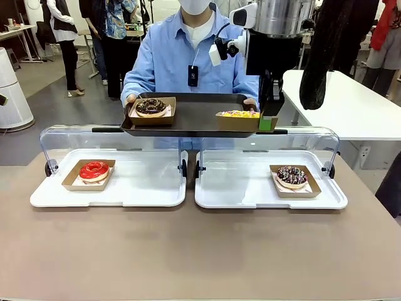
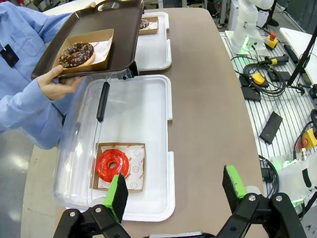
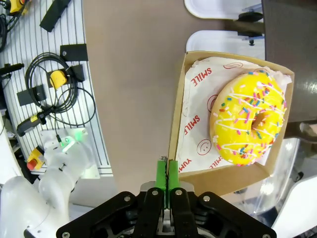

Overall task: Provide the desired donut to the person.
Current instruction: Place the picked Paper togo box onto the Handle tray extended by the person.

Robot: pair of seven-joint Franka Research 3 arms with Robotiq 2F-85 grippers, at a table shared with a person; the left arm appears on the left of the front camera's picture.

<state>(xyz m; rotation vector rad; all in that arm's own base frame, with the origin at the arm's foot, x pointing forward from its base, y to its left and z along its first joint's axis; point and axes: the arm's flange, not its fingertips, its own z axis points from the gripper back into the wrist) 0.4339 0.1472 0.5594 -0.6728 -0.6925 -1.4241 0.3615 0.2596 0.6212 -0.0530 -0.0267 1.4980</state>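
Pinches the carton (image 3: pixel 233 177) of the yellow donut (image 3: pixel 250 124) by its near rim in the tight-shut right gripper (image 3: pixel 168 171), donut ahead and to one side of the fingers (image 3: pixel 161 173) at the right end of the person's (image 1: pixel 182 56) dark tray (image 1: pixel 188 123) (left gripper (image 2: pixel 176 186) spread wide off to the side of the red donut (image 2: pixel 112 165)).

Before me lies a brown surface (image 1: pixel 200 251). Behind it the floor (image 1: pixel 62 119) is grey and smooth. A white table (image 1: pixel 351 106) stands at my right, and a small white desk (image 1: pixel 15 31) stands far at my left.

right claw (image 3: pixel 167 161) pinching box (image 3: pixel 228 179), yellow donut (image 3: pixel 232 119) inside
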